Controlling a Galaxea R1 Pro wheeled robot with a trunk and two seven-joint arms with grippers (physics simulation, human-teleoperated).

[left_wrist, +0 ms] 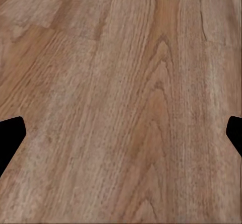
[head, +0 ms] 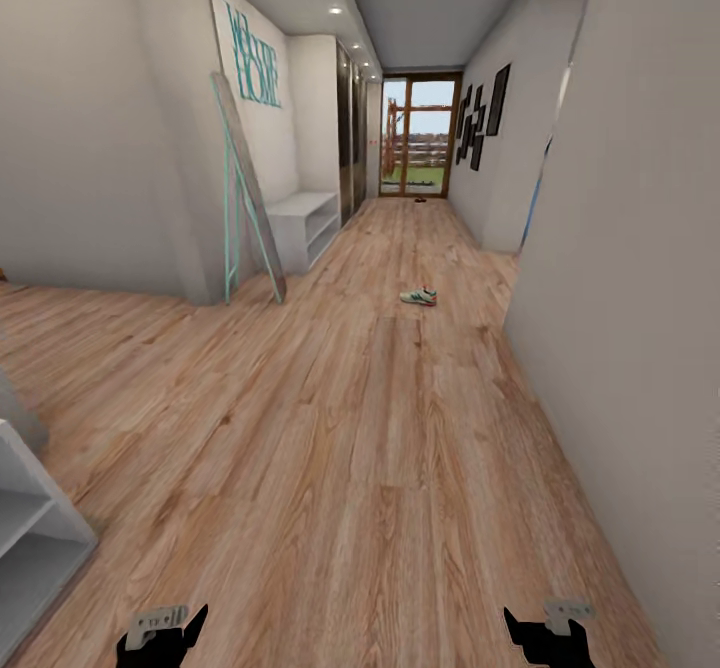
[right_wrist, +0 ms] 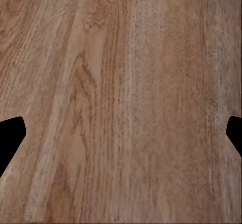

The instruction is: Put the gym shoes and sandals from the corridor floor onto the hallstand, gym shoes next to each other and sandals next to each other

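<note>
Gym shoe point(head: 419, 296): lying alone on the corridor floor point(head: 330, 428) mid-hall, well ahead of the robot and well clear of the right wall; its long axis is running roughly across the corridor, though which end is the toe is too small to tell.
Shelf unit point(head: 30, 528): sitting at the near left edge, pale grey with open slots.
Leaning mirror point(head: 245, 188): resting against the left wall, beside a low white bench point(head: 300, 223).
Left gripper point(head: 160, 633): hanging low over bare planks, fingers spread wide and holding nothing, seemingly parked for travel.
Small dark shapes point(head: 420, 200): lying near the glass door point(head: 420, 136) at the far end, too distant to identify.
Right gripper point(head: 548, 633): likewise spread apart and empty, pointing down at the floor.
</note>
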